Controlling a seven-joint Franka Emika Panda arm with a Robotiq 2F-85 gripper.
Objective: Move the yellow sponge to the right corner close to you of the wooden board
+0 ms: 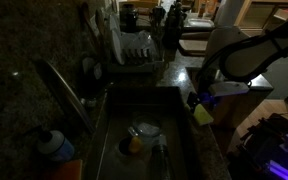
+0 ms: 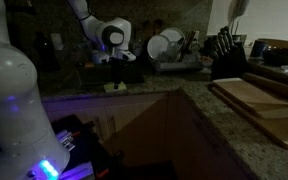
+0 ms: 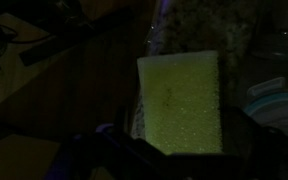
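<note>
While the small, flat, yellow-green soft sponge (image 3: 179, 100) lies on the dark speckled stone countertop (image 2: 224, 135), right at its edge beside the deep metal sink (image 1: 107, 128), we hold our gripper (image 2: 115, 66) directly above it. It looks apart from the sponge rather than touching. We read that placement as lining up for a straight downward grasp, since the wrist view frames the sponge squarely with its long sides running away from us. The jaws stand wide apart, though the scene is dim. The large, pale tan, thick-edged wooden board (image 2: 259, 100) rests well apart from the sponge, further along the counter past the dish rack (image 2: 169, 45). We judge that the carry has not begun.
</note>
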